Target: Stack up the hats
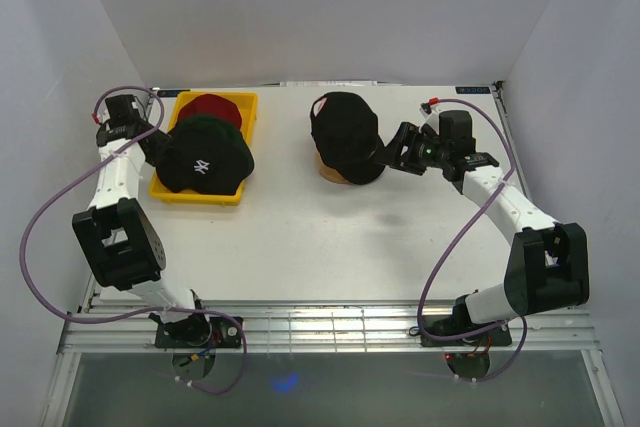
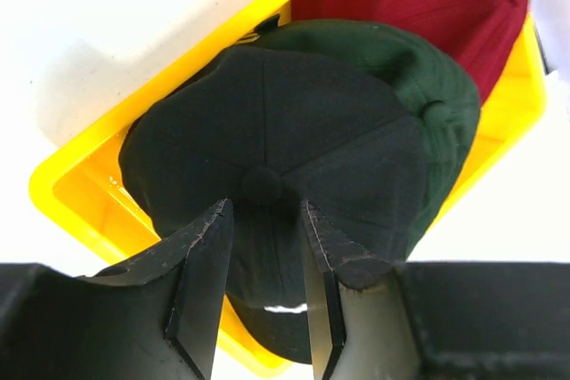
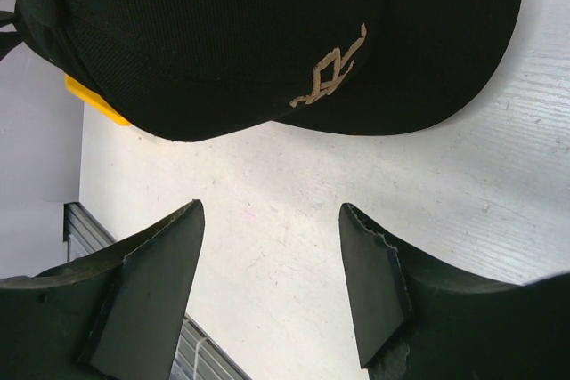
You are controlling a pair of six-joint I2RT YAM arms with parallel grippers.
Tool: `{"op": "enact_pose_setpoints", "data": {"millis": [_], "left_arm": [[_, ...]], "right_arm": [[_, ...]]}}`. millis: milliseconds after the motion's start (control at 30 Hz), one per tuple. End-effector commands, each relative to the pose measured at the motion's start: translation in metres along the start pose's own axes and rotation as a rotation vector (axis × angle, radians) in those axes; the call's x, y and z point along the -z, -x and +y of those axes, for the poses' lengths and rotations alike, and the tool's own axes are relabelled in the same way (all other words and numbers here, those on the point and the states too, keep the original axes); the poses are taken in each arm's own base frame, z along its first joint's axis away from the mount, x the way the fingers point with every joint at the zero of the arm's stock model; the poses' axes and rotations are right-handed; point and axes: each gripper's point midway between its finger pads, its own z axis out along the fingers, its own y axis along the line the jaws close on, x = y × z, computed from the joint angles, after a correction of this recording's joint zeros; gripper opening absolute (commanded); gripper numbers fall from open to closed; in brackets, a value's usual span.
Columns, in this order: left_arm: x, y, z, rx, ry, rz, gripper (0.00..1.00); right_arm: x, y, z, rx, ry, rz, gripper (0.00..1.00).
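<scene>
Black fabric cap w/ white logo (image 1: 205,159) tops dark green cap (image 2: 419,77) and red cap (image 1: 210,107) in yellow plastic tray (image 1: 200,194). A second black cap (image 1: 345,132) sits on wooden stand (image 1: 335,175), right of tray. Left gripper (image 2: 264,211) jaws half-spread astride top cap's crown; right gripper (image 3: 272,211) spread, empty. Apparently 1 stacked, 3 to go.

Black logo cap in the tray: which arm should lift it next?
Left. The left pincer straddles the black logo cap in the yellow tray; the right pincer is open beside the other black cap.
</scene>
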Motion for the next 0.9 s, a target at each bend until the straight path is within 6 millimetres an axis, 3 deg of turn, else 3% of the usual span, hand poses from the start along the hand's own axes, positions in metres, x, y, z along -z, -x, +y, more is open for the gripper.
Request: {"op": "enact_pose_setpoints", "data": {"millis": [0, 267, 367, 400, 500, 667, 867], "left_arm": [[0.000, 0.000, -0.001, 0.010, -0.013, -0.006, 0.46], [-0.007, 0.003, -0.001, -0.005, -0.009, -0.012, 0.40], [-0.008, 0.007, -0.005, -0.022, -0.017, -0.015, 0.23], [-0.008, 0.008, -0.008, -0.027, -0.025, -0.012, 0.13], [0.000, 0.011, -0.012, -0.031, -0.044, -0.023, 0.00], [0.033, 0.020, -0.028, -0.029, -0.116, -0.053, 0.00], [0.081, 0.038, -0.053, -0.009, -0.208, -0.088, 0.00]], "right_arm": [[0.004, 0.006, 0.008, 0.033, 0.023, -0.021, 0.68], [0.008, 0.008, 0.024, 0.058, 0.042, -0.026, 0.68], [0.010, 0.007, 0.027, 0.059, 0.047, -0.028, 0.68], [0.011, 0.007, 0.029, 0.063, 0.050, -0.031, 0.68], [0.014, 0.005, 0.037, 0.071, 0.065, -0.032, 0.68], [0.021, 0.011, 0.061, 0.101, 0.104, -0.058, 0.68], [0.022, 0.010, 0.109, 0.131, 0.234, -0.097, 0.69]]}}
